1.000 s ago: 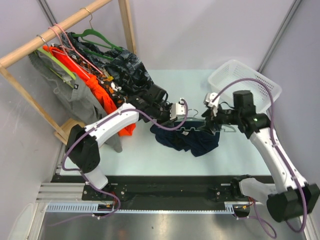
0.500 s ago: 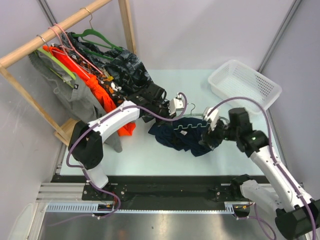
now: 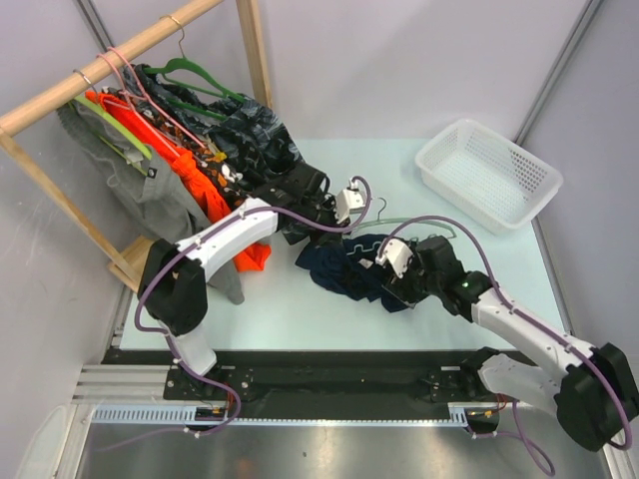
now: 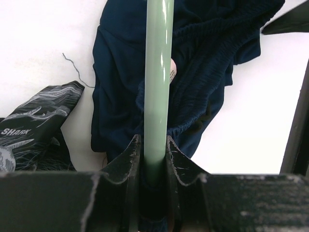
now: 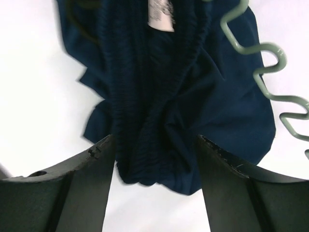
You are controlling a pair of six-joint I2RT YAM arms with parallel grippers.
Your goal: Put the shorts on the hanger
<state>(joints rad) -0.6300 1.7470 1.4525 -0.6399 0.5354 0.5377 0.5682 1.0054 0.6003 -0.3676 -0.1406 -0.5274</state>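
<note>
The pale mint hanger (image 3: 414,222) lies at centre frame, long axis left to right, wire hook (image 3: 373,210) toward the top; the left gripper (image 4: 154,153) is clamped on its smooth round arm; the crumpled navy shorts (image 3: 344,267) lie beneath on the table (image 3: 290,304); the right gripper (image 5: 155,145) straddles their ribbed waistband, jaws wide; the wavy bottom bar (image 5: 270,58) snakes across the shorts.

Place: a robot lab test cell, not a home.
Rig: left arm (image 3: 225,239) and right arm (image 3: 524,327) bolted to a dark rail (image 3: 339,369) at the near edge of the table (image 3: 290,304), with purple cables (image 3: 429,220) looped along them.
Surround: bare grey walls (image 3: 399,60) and slanted poles (image 3: 559,60).
Props: a wooden rack (image 3: 100,70) hung with clothes (image 3: 190,170), a white basket (image 3: 431,160), shorts (image 3: 334,269) and a hanger (image 4: 158,72), set out like staged laundry.
</note>
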